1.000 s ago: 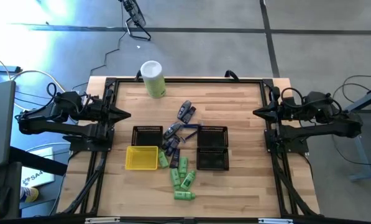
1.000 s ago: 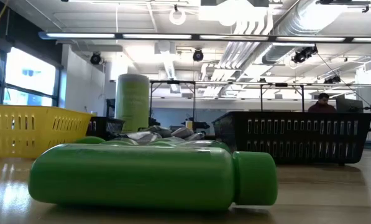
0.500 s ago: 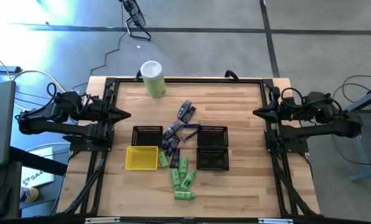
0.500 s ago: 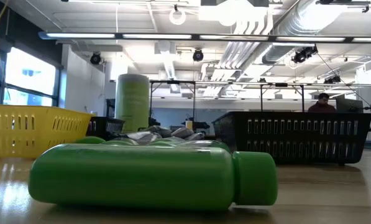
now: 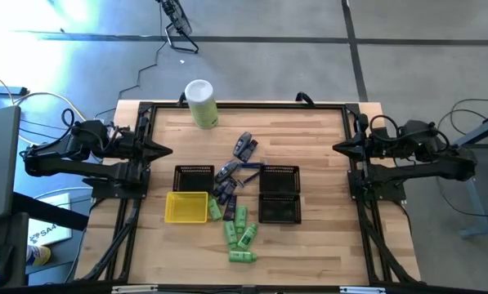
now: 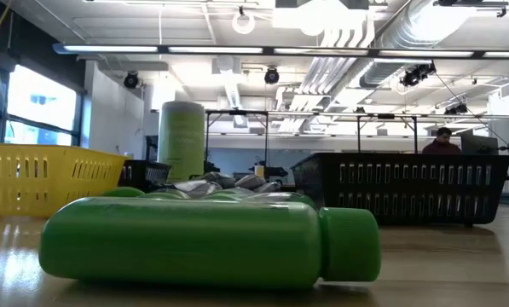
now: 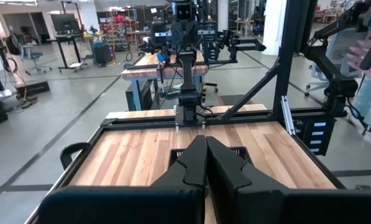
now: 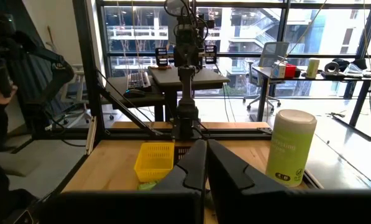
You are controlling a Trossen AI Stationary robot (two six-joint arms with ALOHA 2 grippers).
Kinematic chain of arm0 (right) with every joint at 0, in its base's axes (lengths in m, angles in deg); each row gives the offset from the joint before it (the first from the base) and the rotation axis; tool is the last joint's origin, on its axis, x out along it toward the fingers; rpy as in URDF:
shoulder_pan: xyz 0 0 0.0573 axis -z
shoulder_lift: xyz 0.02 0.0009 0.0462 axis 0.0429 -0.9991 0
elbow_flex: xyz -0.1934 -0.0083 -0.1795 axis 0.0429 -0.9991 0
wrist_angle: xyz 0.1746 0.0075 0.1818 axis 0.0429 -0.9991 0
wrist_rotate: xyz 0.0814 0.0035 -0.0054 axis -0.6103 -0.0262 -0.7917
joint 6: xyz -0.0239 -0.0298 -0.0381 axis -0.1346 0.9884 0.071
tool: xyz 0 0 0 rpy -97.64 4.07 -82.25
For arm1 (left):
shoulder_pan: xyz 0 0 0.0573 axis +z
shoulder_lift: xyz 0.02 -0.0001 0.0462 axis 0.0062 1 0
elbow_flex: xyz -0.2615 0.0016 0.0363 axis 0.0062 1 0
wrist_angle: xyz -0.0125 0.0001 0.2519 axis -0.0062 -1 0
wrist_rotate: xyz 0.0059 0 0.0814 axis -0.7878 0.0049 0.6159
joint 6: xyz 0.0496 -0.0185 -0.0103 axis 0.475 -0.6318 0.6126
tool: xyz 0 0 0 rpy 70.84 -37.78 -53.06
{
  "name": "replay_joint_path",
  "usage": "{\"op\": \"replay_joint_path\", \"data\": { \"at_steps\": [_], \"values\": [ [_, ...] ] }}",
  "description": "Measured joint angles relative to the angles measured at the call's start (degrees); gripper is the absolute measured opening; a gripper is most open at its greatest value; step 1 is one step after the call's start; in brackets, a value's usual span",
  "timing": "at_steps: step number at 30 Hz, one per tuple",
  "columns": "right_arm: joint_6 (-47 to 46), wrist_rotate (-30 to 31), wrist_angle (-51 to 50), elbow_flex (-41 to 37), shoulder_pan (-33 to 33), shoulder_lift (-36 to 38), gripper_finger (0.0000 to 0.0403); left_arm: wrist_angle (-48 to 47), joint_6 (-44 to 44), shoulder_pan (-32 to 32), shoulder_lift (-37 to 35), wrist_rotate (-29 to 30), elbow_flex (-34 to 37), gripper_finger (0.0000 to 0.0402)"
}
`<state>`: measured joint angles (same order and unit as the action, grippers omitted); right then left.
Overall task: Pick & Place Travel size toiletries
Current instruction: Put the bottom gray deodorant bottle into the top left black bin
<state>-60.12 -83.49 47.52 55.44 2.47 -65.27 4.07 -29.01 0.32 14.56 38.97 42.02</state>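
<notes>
The travel size toiletries lie in a loose pile mid-table: small bright green bottles toward the near edge, dark grey and bluish tubes farther back, all lying on the wood. One green bottle lies on its side close to the low camera. My left gripper hangs shut and level over the table's left edge, touching nothing. My right gripper hangs shut and level over the right edge, also apart from everything. Each wrist view shows its own fingers together.
A yellow tray and a black mesh basket stand left of the pile; two black baskets stand right of it. A tall pale-green canister with white lid stands near the far edge. A person sits in the room behind.
</notes>
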Motion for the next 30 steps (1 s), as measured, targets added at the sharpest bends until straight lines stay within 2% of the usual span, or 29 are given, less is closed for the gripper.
{"op": "replay_joint_path", "data": {
  "at_steps": [30],
  "values": [
    [1.5, 0.0, 0.4, 0.0, 0.0, 0.0, 0.0008, 0.1, -0.3, 0.0, 0.0, 0.0, 0.0, 0.0002]
  ]
}}
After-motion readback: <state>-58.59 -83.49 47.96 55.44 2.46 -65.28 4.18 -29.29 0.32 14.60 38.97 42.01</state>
